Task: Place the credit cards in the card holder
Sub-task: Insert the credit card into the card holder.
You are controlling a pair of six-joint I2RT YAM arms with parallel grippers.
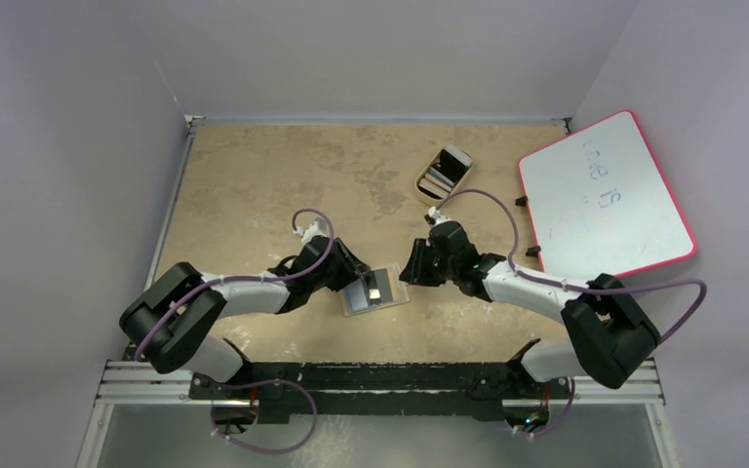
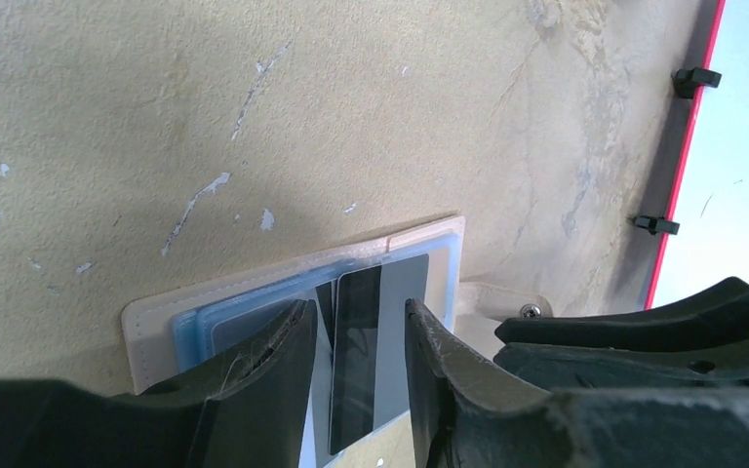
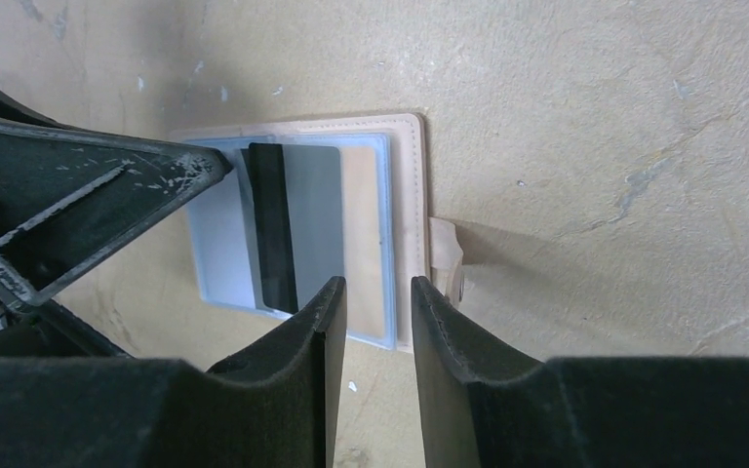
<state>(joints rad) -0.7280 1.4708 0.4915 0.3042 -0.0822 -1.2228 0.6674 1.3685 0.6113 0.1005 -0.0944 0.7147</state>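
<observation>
The tan card holder (image 1: 397,295) lies open and flat on the table between my two grippers, its pale blue sleeves facing up. A grey credit card (image 1: 378,289) with a black stripe lies on it. In the left wrist view the card (image 2: 380,341) lies within the holder's (image 2: 156,322) edges. My left gripper (image 2: 356,322) is open just above it, one finger on each side of the stripe. My right gripper (image 3: 375,292) is open and empty, low over the holder's edge (image 3: 412,195) next to the snap tab (image 3: 446,253). The card (image 3: 307,214) lies beside the left gripper's fingertip (image 3: 205,168).
A tan oval tray (image 1: 427,187) holding several cards in a row sits at the back middle. A red-rimmed whiteboard (image 1: 605,195) lies at the right. The right arm's gripper (image 2: 644,331) shows close beside my left fingers.
</observation>
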